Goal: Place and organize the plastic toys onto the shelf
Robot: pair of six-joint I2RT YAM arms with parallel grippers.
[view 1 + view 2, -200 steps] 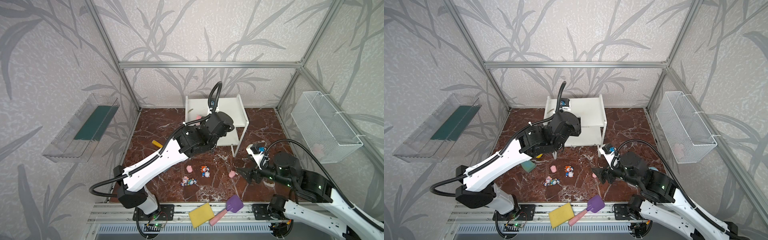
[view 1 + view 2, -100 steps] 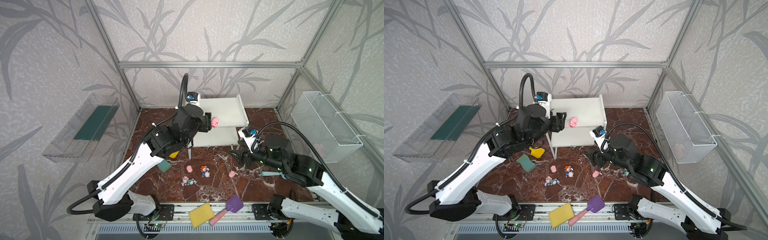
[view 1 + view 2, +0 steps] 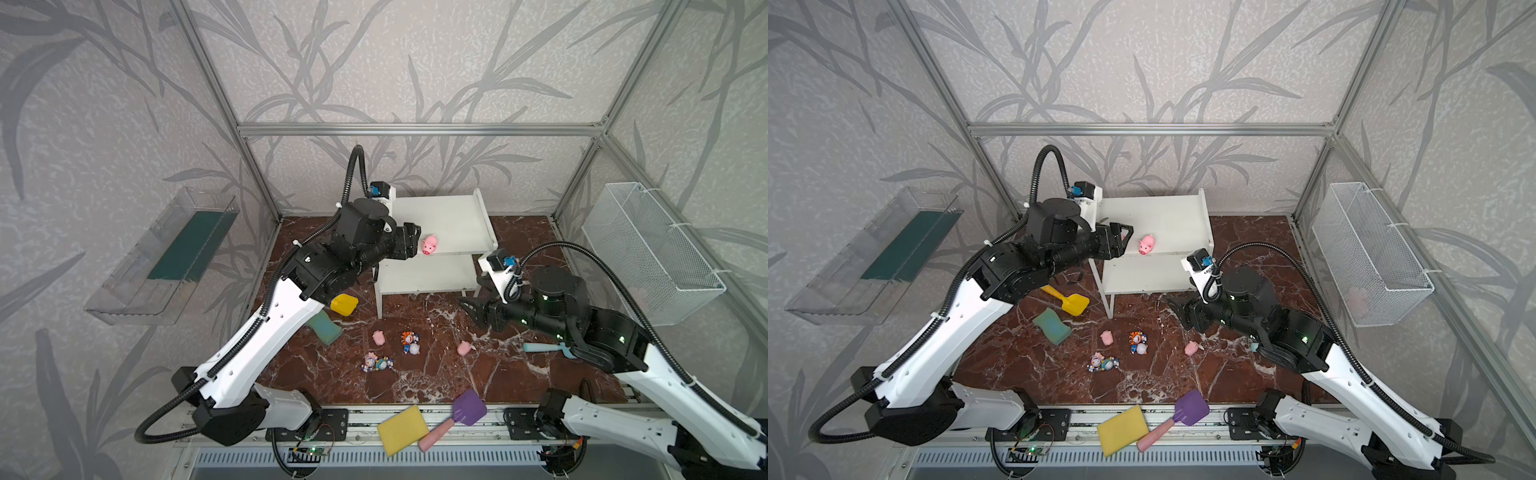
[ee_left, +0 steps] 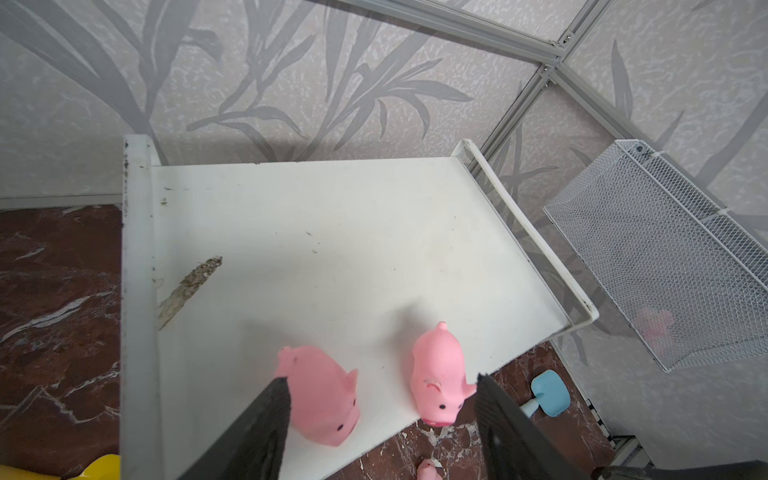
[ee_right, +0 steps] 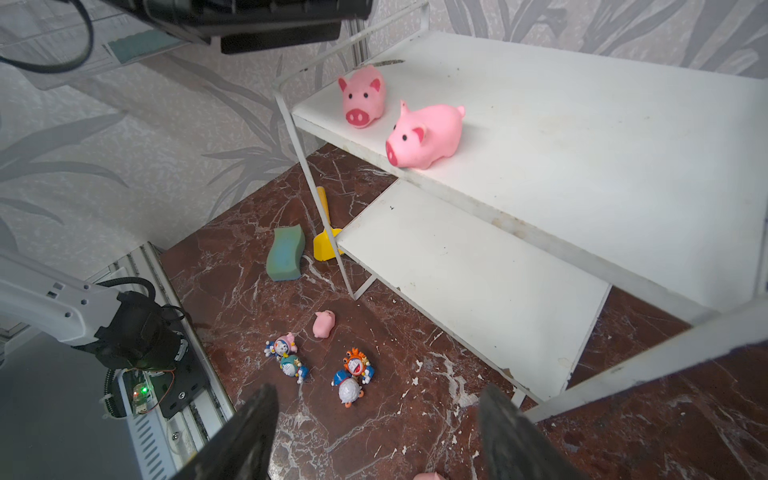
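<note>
The left hand (image 4: pixel 380 378), part open, hovers above and short of two pigs (image 4: pixel 436 374) at the shelf's (image 4: pixel 332 232) top-board front edge (right hand (image 5: pixel 378 390) also apart, empty; remaining toys (image 5: pixel 353 370) lie on the table (image 5: pixel 257 299)), so a careless move could sweep one off.

Pink object (image 4: pixel 656 330) inside wire-mesh basket (image 4: pixel 648 216) blurred beyond identification; floor pig (image 5: pixel 430 476) cut by picture's edge.

Grey leaf-patterned walls (image 3: pixel 415 62) framed by aluminium bars (image 3: pixel 415 129); red-brown marbled floor (image 3: pixel 436 374); clear tray (image 3: pixel 124 299) on left wall, wire basket (image 3: pixel 648 249) on right. Soft, even light.
</note>
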